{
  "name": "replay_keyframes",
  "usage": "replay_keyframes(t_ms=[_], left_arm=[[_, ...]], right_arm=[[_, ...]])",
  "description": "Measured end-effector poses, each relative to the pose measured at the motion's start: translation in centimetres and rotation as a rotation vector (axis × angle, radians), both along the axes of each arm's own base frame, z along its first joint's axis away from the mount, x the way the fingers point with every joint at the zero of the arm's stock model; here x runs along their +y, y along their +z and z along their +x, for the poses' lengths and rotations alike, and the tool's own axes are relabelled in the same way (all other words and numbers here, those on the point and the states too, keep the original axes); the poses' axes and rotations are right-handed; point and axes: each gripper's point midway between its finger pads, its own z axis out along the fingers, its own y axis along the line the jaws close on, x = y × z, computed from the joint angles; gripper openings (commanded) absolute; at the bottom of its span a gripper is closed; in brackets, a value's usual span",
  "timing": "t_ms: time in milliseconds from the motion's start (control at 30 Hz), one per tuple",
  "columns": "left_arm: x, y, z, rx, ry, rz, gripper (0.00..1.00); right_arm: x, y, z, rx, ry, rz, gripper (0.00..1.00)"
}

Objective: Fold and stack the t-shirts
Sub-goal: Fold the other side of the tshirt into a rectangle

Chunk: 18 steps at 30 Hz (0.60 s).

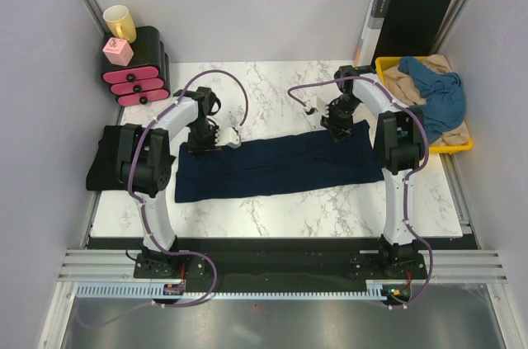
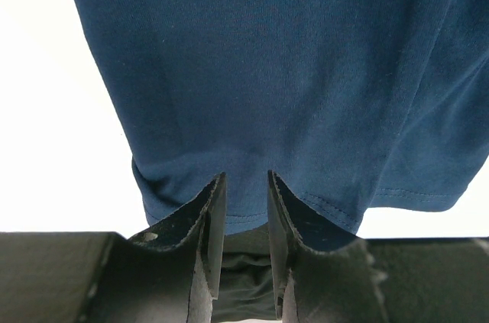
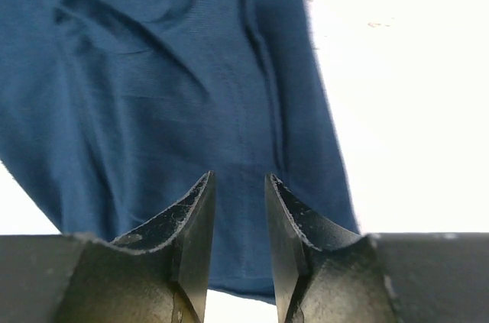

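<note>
A dark navy t-shirt [image 1: 272, 166] lies as a long folded strip across the middle of the table. My left gripper [image 1: 205, 139] is over its far left edge. In the left wrist view the navy cloth [image 2: 290, 71] covers much of the frame and its hem runs between my fingers [image 2: 246, 185], which stand a narrow gap apart. My right gripper [image 1: 341, 126] is over the far right edge. In the right wrist view the cloth [image 3: 168, 94] lies under the slightly parted gripper [image 3: 238, 185], not pinched. A black shirt [image 1: 104, 159] lies at the left table edge.
A yellow tray [image 1: 459, 148] at the right holds a medium-blue shirt [image 1: 437, 89] and a beige one [image 1: 406, 78]. A black orange-edged folder [image 1: 408, 23] leans at the back right. Pink-fronted drawers [image 1: 136, 77] with a yellow cup [image 1: 120, 21] stand at the back left.
</note>
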Motion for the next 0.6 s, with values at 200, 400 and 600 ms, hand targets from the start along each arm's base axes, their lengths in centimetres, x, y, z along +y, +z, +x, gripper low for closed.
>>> replay_keyframes(t_ms=[200,400,600], left_arm=[[0.0,0.0,0.0,0.000,0.002,0.000,0.35],[0.0,0.0,0.0,0.000,0.005,0.001,0.35],[-0.1,-0.1,0.6,-0.003,0.005,0.000,0.35]], right_arm=[[-0.2,-0.2,1.7,-0.059,-0.021,-0.007,0.41],[-0.4,-1.3,2.2,-0.057,-0.023,-0.012,0.40],[-0.5,-1.8,2.4,-0.050,-0.008,-0.017,0.02]])
